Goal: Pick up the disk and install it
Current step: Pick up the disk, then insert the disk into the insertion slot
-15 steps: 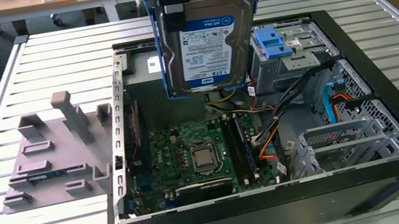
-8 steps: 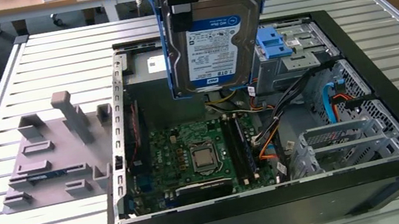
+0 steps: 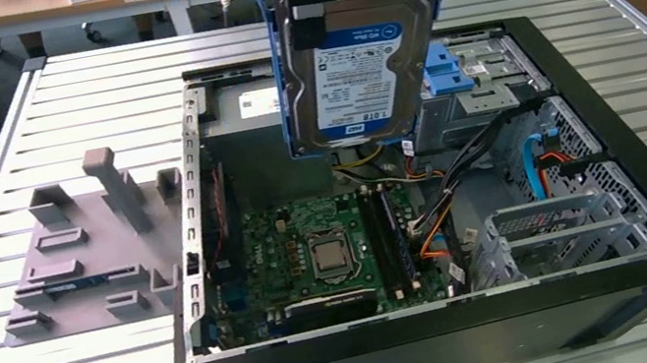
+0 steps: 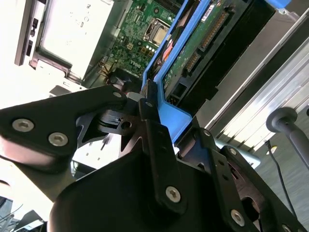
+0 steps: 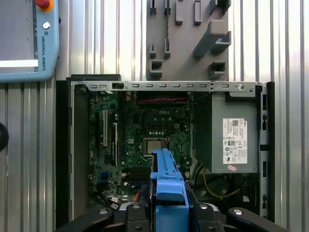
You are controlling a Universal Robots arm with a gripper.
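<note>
Hand [image 4: 148, 102] clamped on the disk [image 3: 356, 61] by its blue frame edge. Disk hangs directly below the hand, long axis vertical, label outward, over the open case [image 3: 642, 175]. The blue-latched cage [image 3: 478, 74] is just behind it, toward the exterior view's right.

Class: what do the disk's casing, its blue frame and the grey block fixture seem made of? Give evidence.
The disk has a likely metal casing: silvery, dull sheen. Its blue frame looks plastic: uniform colour. The grey fixture is possibly plastic: flat matte.

Matte black fingers [image 4: 157, 145], silver screws [image 4: 173, 194]
</note>
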